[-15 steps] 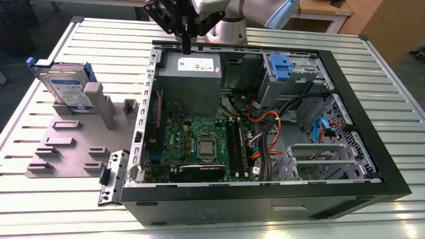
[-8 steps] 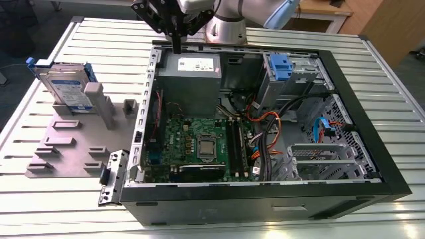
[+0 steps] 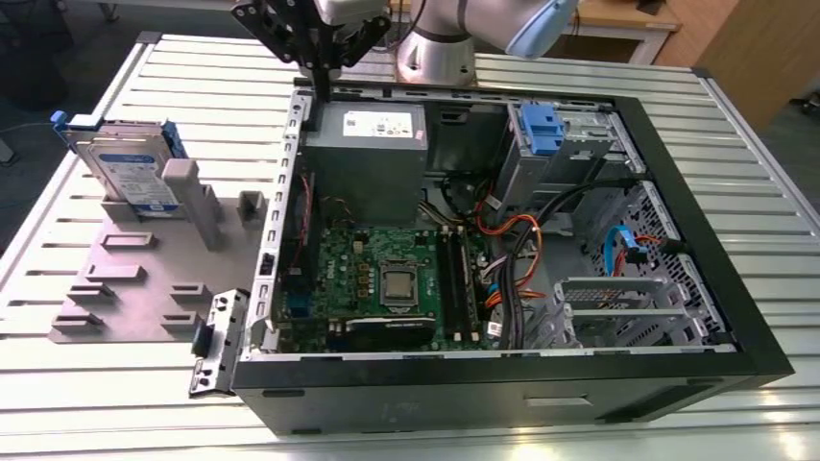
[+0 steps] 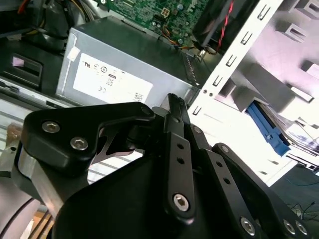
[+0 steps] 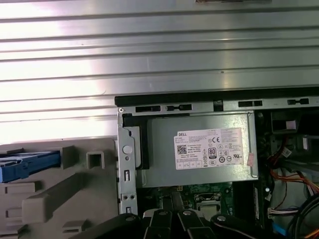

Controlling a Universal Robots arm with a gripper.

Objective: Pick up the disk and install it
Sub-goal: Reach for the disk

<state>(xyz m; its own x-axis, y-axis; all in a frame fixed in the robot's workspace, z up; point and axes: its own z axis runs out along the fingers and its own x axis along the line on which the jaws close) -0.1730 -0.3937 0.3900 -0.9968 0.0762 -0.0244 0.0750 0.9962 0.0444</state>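
Slatted alu table (image 3: pixel 103 384), wood cabinet (image 3: pixel 750 48) behind, dark floor (image 3: pixel 15 206)

Bright, even light is filling the scene, with hard glare on bare metal
In the exterior view the slatted table (image 3: pixel 77 413) is shining pale from seven to eleven o'clock of the computer case (image 3: pixel 756 327), whose interior is lying in soft shade. In the first wrist view broad white bands are burning out along the table's slats. In the second wrist view the grey holder tray (image 4: pixel 279 55) is washing out to near white, while the gripper (image 4: pixel 174 104) is showing as a dark, underlit mass
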